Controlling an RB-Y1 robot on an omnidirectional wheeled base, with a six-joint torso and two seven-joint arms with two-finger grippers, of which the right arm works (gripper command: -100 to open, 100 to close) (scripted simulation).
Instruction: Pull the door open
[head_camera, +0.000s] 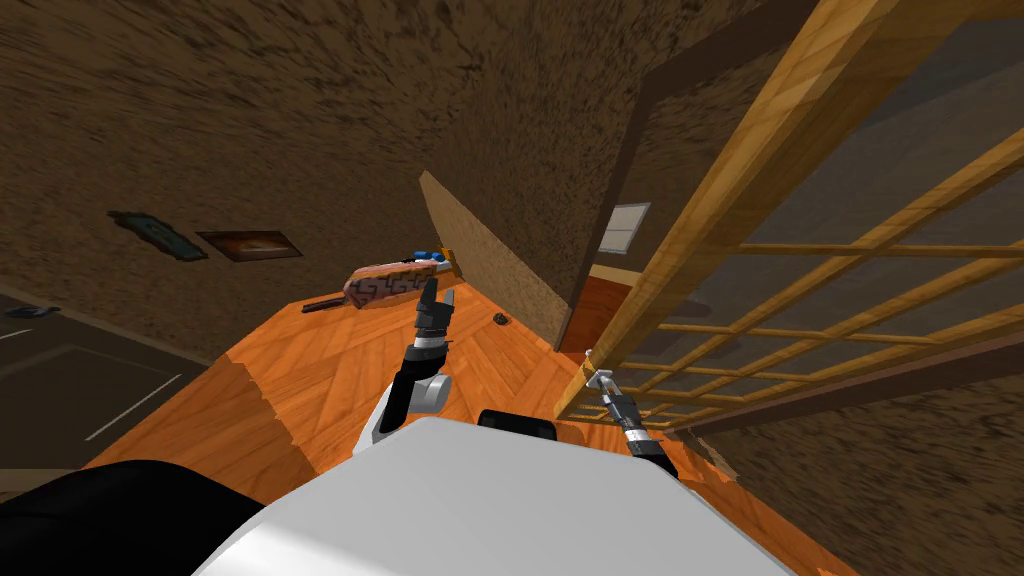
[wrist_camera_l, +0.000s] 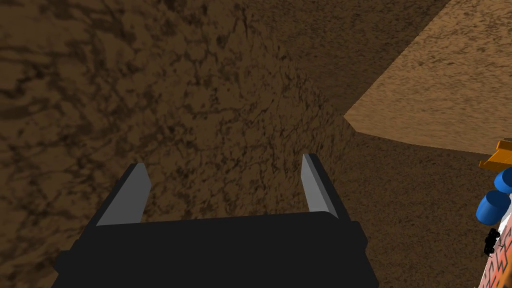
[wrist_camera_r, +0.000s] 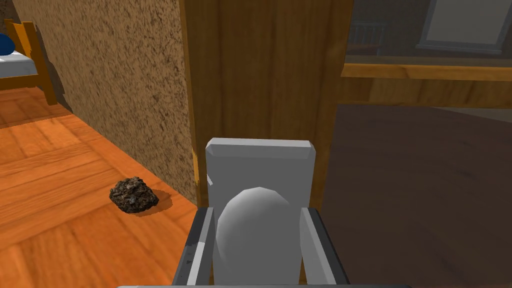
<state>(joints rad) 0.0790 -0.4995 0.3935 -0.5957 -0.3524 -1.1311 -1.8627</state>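
Note:
The door (head_camera: 800, 200) is a wooden frame with a grid of glass panes, swung partway out from its opening at my right. Its grey handle (wrist_camera_r: 257, 225), a rounded knob on a grey plate, sits on the door's wooden stile (wrist_camera_r: 265, 75). My right gripper (wrist_camera_r: 255, 250) is shut on that knob, one finger pressing each side; in the head view the right gripper (head_camera: 603, 382) sits at the door's near edge. My left gripper (head_camera: 438, 293) is held up over the floor ahead, open with nothing between its fingers (wrist_camera_l: 315, 187).
A brown textured wall panel (head_camera: 480, 250) juts out left of the doorway. A small dark rock (wrist_camera_r: 133, 195) lies on the wooden floor (head_camera: 330, 360) by it. A bed with a patterned cover (head_camera: 390, 280) stands further back.

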